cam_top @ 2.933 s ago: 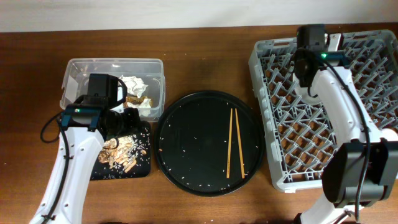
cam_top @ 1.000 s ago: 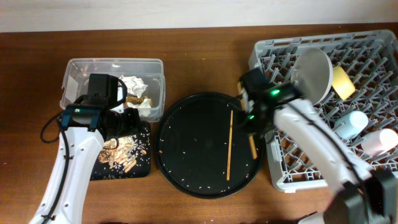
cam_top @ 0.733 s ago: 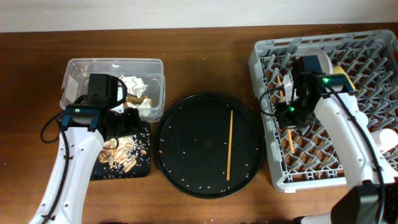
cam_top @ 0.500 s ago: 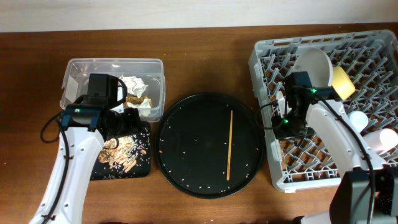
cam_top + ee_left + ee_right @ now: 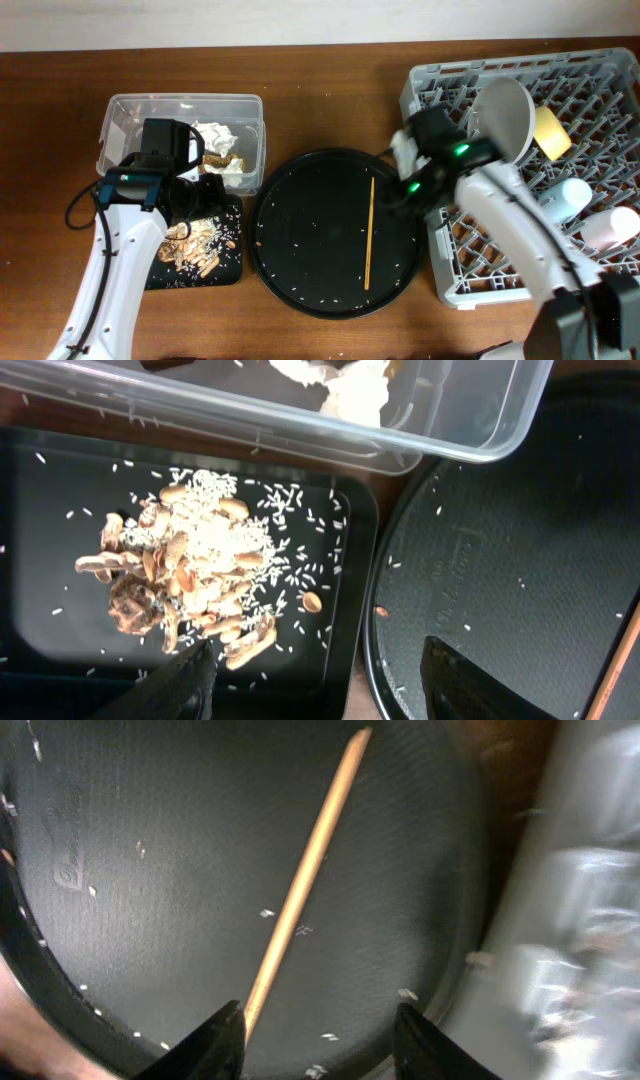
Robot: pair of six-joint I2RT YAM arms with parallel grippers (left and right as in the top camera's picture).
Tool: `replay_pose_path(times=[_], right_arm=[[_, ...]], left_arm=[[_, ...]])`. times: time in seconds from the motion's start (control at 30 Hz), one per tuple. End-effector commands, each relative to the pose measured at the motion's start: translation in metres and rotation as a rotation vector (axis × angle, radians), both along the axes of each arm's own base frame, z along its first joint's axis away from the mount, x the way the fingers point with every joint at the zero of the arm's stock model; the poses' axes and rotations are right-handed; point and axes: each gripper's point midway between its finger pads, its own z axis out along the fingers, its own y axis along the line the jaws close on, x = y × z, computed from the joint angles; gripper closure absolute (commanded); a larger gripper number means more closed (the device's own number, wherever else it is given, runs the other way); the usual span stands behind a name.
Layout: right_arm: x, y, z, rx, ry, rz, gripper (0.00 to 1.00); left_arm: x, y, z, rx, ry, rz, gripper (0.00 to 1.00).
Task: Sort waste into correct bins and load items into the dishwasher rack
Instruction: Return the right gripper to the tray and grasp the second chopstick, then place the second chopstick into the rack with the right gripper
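Note:
One wooden chopstick lies on the round black tray. My right gripper is open and empty over the tray's right edge; in the right wrist view the chopstick runs down to just inside the left finger of the gripper. The grey rack holds the plate, yellow bowl, blue cup and pink cup. My left gripper is open and empty above the shallow black tray with food scraps. The clear tub holds tissue and a wrapper.
Rice grains are scattered over the round tray. The clear tub touches the far side of the shallow black tray. The rack's left wall is blurred at the right of the right wrist view.
My right gripper carried one chopstick from the round tray into the rack, let it go, and has moved back left over the remaining chopstick. The left arm has not moved.

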Motion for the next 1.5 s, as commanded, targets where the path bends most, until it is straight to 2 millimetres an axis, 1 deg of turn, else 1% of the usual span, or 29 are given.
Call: replay_pose_path(times=[0.0,0.07,0.1,0.2,0.3,0.37,0.4,0.43,0.5,0.57,0.63,0.7,0.73,0.8,0.83,0.9,0.93,0.97,1.03,1.13,1.17,1.2,1.23,1.3,1.33,1.37,1.4,1.43,1.47], right_arm=[[-0.027,0.026,-0.034,0.004,0.061,-0.041,0.5],[-0.035,0.027,-0.056,-0.079,0.051,-0.075,0.47],[-0.037,0.028,-0.064,-0.099,0.059,-0.073,0.46],[-0.04,0.031,-0.087,-0.131,0.106,-0.06,0.46],[-0.046,0.028,-0.112,-0.173,0.172,-0.064,0.46],[-0.049,0.026,-0.121,-0.19,0.2,-0.067,0.56],[-0.05,0.026,-0.122,-0.192,0.202,-0.067,0.64],[-0.05,0.026,-0.122,-0.191,0.202,-0.067,0.78],[-0.049,0.027,-0.119,-0.19,0.209,-0.08,0.96],[-0.046,0.028,-0.113,-0.19,0.209,-0.082,0.96],[-0.036,0.033,-0.092,-0.182,0.188,-0.079,0.96],[-0.015,0.043,-0.048,-0.148,0.109,-0.019,0.96],[-0.001,0.039,-0.016,-0.145,0.047,-0.022,0.96],[0.02,0.023,0.032,-0.152,-0.049,-0.014,0.96],[0.028,0.011,0.052,-0.155,-0.086,-0.019,0.96],[0.038,-0.016,0.073,-0.166,-0.113,-0.04,0.96],[0.043,-0.033,0.076,-0.173,-0.113,-0.065,0.96],[0.046,-0.055,0.075,-0.185,-0.099,-0.099,0.96],[0.045,-0.091,0.067,-0.206,-0.051,-0.12,0.96],[0.033,-0.118,0.046,-0.242,0.033,-0.115,0.96],[0.028,-0.124,0.037,-0.247,0.059,-0.127,0.96],[0.023,-0.128,0.024,-0.246,0.09,-0.138,0.96],[0.018,-0.128,0.012,-0.237,0.11,-0.14,0.96],[0.009,-0.122,-0.008,-0.207,0.143,-0.131,0.96],[0.006,-0.117,-0.016,-0.18,0.151,-0.129,0.93],[0.007,-0.117,-0.018,-0.177,0.145,-0.13,0.72],[0.009,-0.117,-0.016,-0.176,0.139,-0.138,0.63],[0.01,-0.117,-0.014,-0.176,0.136,-0.139,0.61],[0.013,-0.117,-0.007,-0.174,0.121,-0.144,0.59]], left_arm=[[0.0,0.001,0.004,0.0,-0.014,0.01,0.35],[0.0,0.001,0.004,0.0,-0.014,0.01,0.35],[0.0,0.001,0.004,0.0,-0.014,0.01,0.35],[0.0,0.001,0.004,0.0,-0.014,0.01,0.35],[0.0,0.001,0.004,0.0,-0.014,0.01,0.35],[0.0,0.001,0.004,0.0,-0.014,0.01,0.35],[0.0,0.001,0.004,0.0,-0.014,0.01,0.35],[0.0,0.001,0.004,0.0,-0.014,0.01,0.35],[0.0,0.001,0.004,0.0,-0.013,0.01,0.35],[-0.001,0.001,0.004,0.0,-0.01,0.01,0.35],[-0.001,0.001,0.004,0.0,-0.011,0.01,0.35],[-0.001,0.001,0.004,0.0,-0.01,0.01,0.35],[-0.001,0.001,0.004,0.0,-0.01,0.01,0.35],[-0.001,0.001,0.004,0.0,-0.01,0.01,0.35],[-0.001,0.001,0.004,0.0,-0.01,0.01,0.35],[-0.001,0.001,0.004,0.0,-0.01,0.01,0.35],[-0.001,0.001,0.004,0.0,-0.01,0.01,0.35],[-0.001,0.001,0.004,0.0,-0.01,0.01,0.35],[-0.001,0.001,0.004,0.0,-0.011,0.01,0.35],[-0.001,0.001,0.004,0.0,-0.011,0.01,0.35],[-0.001,0.001,0.004,0.0,-0.011,0.01,0.35],[-0.001,0.001,0.004,0.0,-0.011,0.01,0.35],[-0.001,0.001,0.004,0.0,-0.011,0.01,0.35],[-0.001,0.001,0.004,0.0,-0.011,0.01,0.35],[0.0,0.001,0.004,0.0,-0.014,0.01,0.35],[0.0,0.001,0.004,0.0,-0.014,0.01,0.35],[0.0,0.001,0.004,0.0,-0.014,0.01,0.35],[0.0,0.001,0.004,0.0,-0.014,0.01,0.34],[0.0,0.002,0.004,0.001,-0.014,0.01,0.25]])
